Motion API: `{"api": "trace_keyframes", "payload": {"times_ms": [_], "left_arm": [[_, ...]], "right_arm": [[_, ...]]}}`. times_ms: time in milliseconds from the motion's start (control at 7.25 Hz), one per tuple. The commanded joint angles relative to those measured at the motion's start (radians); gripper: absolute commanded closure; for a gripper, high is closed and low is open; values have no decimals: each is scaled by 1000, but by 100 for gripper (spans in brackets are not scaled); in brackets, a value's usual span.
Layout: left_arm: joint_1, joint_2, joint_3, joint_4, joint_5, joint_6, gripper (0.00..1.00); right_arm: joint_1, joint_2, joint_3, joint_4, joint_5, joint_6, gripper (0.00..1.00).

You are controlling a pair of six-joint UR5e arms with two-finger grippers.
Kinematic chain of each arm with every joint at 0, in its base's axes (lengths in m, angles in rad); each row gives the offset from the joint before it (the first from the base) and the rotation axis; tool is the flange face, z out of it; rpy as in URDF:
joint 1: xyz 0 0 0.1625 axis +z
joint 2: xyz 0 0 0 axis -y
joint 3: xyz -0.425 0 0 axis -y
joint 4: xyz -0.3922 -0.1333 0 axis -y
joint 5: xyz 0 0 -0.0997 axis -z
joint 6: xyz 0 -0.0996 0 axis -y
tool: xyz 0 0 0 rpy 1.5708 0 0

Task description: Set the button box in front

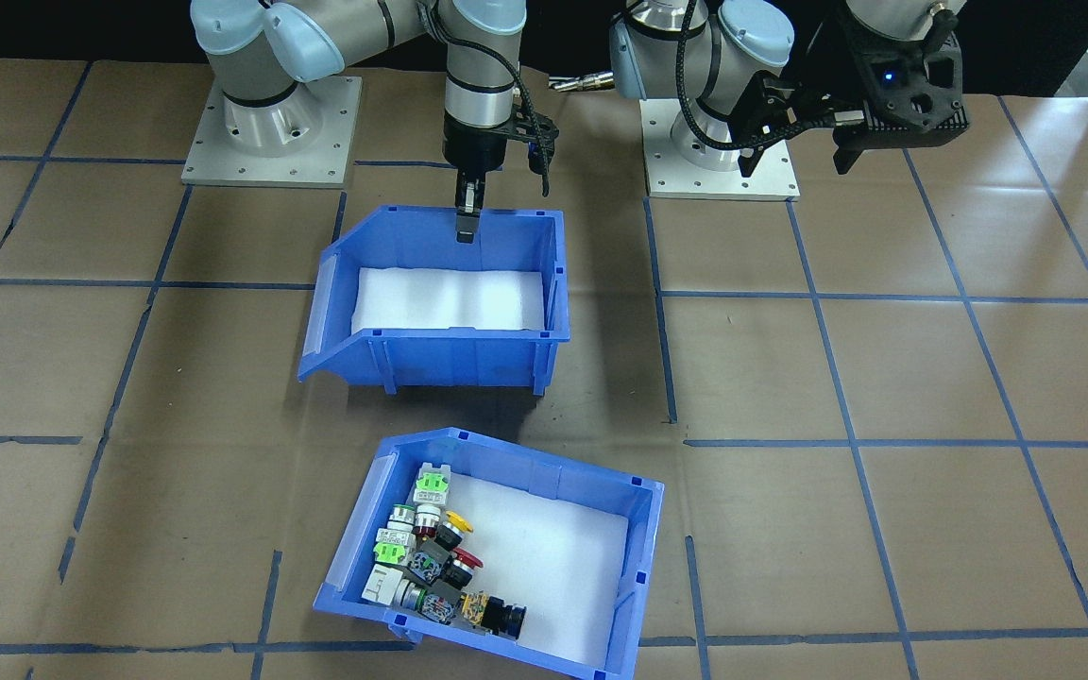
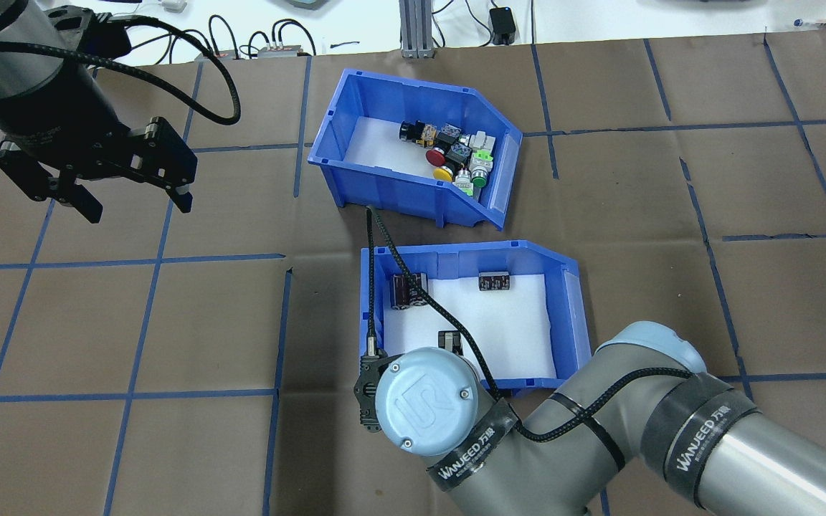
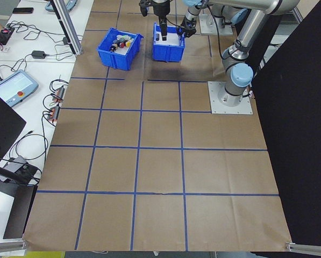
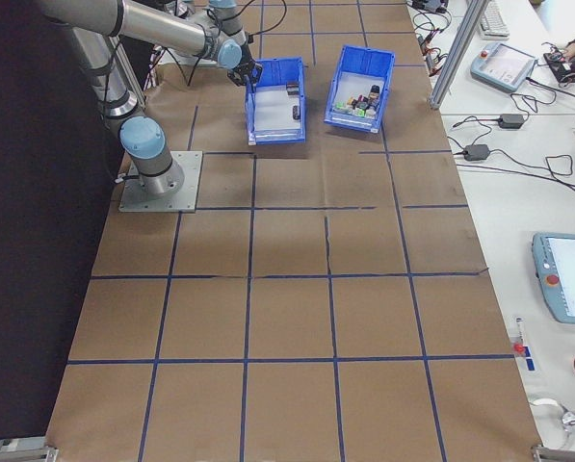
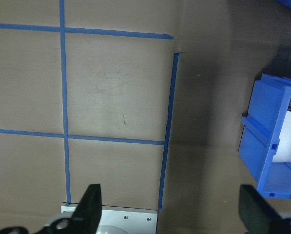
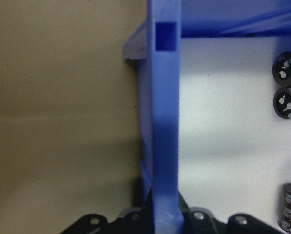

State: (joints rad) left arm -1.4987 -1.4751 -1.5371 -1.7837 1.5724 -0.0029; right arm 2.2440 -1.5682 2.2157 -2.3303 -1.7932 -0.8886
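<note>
The button box [image 1: 544, 552] [image 2: 384, 143], a blue bin with white foam, holds a cluster of green, yellow and red push-buttons [image 1: 426, 557] [image 2: 456, 154]. It sits on the far side of the table from the robot. A second blue bin [image 1: 525, 250] [image 2: 563, 315] with a few black cylinders [image 2: 408, 290] lies between it and the robot. My right gripper [image 1: 467, 225] is shut over this second bin's rear wall [image 6: 164, 122], one finger inside, one outside. My left gripper [image 2: 138, 208] [image 1: 797, 156] hovers open and empty over bare table, well off to the side.
Brown paper with blue tape lines covers the table [image 2: 169, 322]. Two metal base plates [image 1: 270, 132] [image 1: 723, 142] stand behind the bins. Cables and devices [image 2: 269, 43] lie along the far bench, and a pendant [image 3: 12, 88] rests beside the table.
</note>
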Motion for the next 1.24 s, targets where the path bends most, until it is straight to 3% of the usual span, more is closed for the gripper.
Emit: {"api": "trace_keyframes", "payload": {"times_ms": [0,276,552,966,1103], "left_arm": [[0,19,-53,104,0,58,1],[0,16,-77,196,-5,137,1],[-2,24,-86,205,-11,141,1],[-2,29,-103,233,-11,139,1],[-2,29,-103,237,-11,141,1]], "right_arm": [[0,8,-2,-3,8,0,0],[-27,-16,-22,9,5,-1,0],[-81,-65,-120,185,8,-10,0],[-283,-66,-366,432,107,-3,0],[-385,-66,-416,434,151,0,0]]}}
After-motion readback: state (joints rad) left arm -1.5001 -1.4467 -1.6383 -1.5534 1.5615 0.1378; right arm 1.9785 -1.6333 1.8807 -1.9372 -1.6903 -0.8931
